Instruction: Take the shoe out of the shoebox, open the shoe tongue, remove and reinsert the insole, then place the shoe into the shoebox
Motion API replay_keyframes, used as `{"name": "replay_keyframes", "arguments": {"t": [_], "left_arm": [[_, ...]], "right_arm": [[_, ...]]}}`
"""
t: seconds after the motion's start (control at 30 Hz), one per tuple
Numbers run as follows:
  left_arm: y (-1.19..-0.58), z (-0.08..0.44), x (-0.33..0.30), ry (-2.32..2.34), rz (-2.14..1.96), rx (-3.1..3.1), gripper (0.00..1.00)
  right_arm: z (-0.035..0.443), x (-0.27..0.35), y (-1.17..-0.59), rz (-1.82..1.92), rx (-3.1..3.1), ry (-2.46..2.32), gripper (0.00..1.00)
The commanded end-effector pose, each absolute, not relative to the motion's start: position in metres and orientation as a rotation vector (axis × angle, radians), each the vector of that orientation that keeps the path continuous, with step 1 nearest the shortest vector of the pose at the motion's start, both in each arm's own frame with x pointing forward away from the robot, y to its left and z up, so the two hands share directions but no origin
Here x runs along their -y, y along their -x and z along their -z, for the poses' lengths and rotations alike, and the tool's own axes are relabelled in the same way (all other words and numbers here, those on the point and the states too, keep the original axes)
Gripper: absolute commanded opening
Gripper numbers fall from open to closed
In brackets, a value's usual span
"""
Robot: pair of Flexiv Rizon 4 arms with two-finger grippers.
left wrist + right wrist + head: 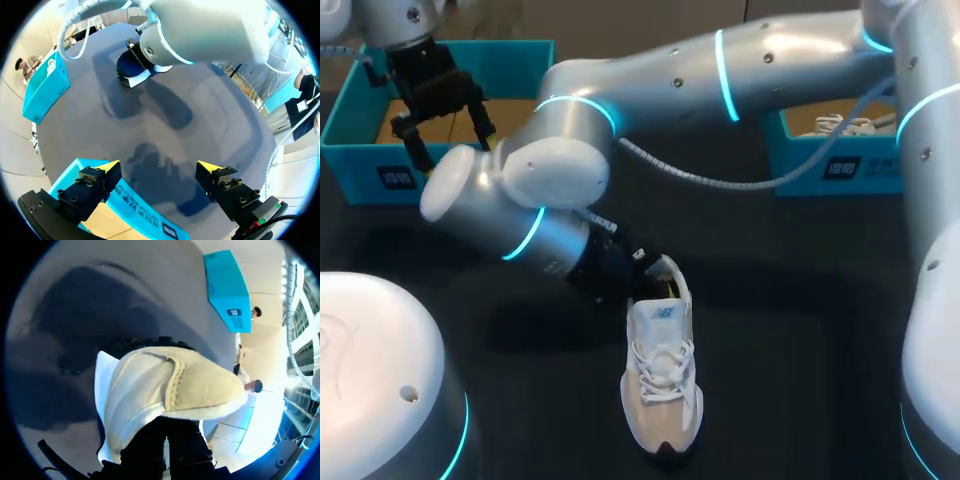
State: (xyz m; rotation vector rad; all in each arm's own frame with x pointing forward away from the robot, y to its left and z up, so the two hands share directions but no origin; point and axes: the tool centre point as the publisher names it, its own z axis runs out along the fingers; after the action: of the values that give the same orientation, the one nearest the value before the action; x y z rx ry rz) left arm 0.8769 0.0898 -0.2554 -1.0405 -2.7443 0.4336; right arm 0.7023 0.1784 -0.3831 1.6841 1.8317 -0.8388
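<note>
The shoe (pixel 661 385) lies on the table (pixel 800 330) near the middle of its near edge, sole down, toe toward that edge and heel away. My right arm crosses from the right, and the right tool (pixel 650 280) sits at the shoe's heel, against the collar. Whether it grips anything cannot be told. The left tool (pixel 159 169) hangs spread wide over the blue box (pixel 360 170) at the far left corner, holding nothing. A second box (pixel 840 170) stands at the far right, with white laces showing inside.
</note>
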Motion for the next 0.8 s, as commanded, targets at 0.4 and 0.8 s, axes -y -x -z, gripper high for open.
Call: {"name": "replay_keyframes", "arguments": {"t": [0.4, 0.8], "left_arm": [[-0.876, 0.255, -0.09, 1.041, -0.431, 2.745, 1.0], [-0.876, 0.255, -0.09, 1.041, -0.431, 2.745, 1.0]], "right_arm": [[0.378, -0.172, -0.701, 0.883, -1.806, -1.655, 0.0], [0.379, -0.156, -0.706, 0.851, -1.831, -1.659, 0.0]]}}
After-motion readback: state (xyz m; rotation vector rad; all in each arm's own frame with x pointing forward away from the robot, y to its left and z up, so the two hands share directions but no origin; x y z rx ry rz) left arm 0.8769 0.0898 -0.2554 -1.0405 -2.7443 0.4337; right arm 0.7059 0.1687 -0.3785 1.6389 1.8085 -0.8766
